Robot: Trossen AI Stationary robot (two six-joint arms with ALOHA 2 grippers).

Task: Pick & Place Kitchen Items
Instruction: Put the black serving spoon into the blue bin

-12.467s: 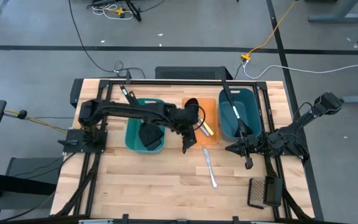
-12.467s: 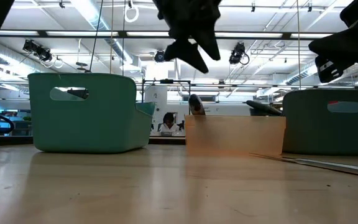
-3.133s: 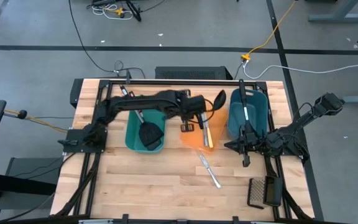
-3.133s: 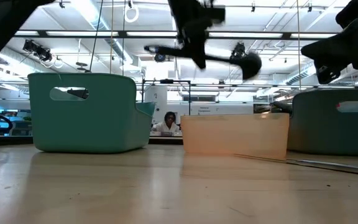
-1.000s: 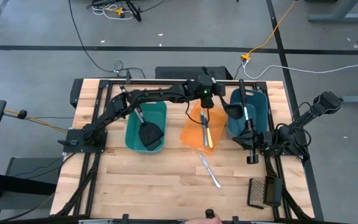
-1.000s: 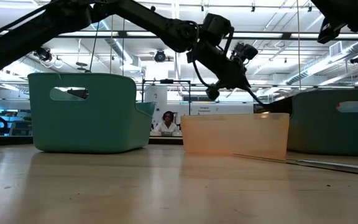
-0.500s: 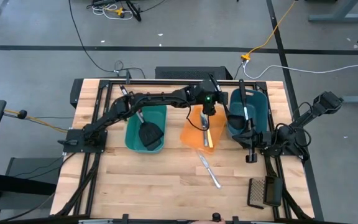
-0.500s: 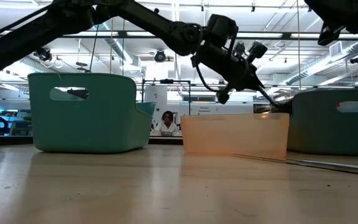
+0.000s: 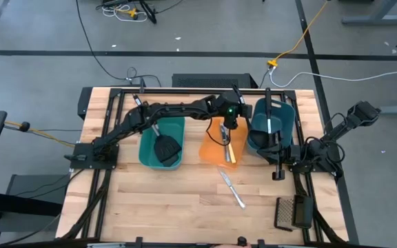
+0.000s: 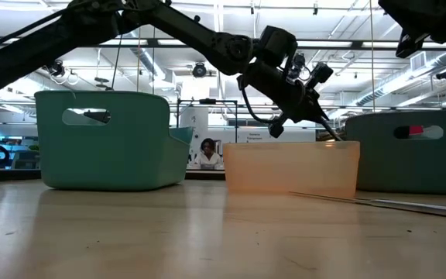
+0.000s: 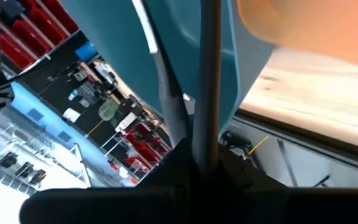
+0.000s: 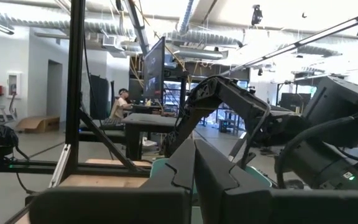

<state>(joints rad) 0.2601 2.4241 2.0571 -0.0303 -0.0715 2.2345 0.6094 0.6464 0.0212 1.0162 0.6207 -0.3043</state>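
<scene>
The left end effector (image 9: pixel 232 118) grips a black ladle (image 9: pixel 259 133) over the orange bin's (image 9: pixel 213 146) far right rim. The right end effector (image 9: pixel 276 170), fingers pressed closed on nothing, hovers near the desk's (image 9: pixel 171 200) right edge; a silver knife (image 9: pixel 231 189) lies on open wood.

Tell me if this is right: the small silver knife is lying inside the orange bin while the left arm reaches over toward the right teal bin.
Not quite. The small silver knife lies on the bare wooden table, in front of the orange bin, not inside it; the high view shows this. The rest holds: the left gripper reaches toward the right teal bin.
</scene>
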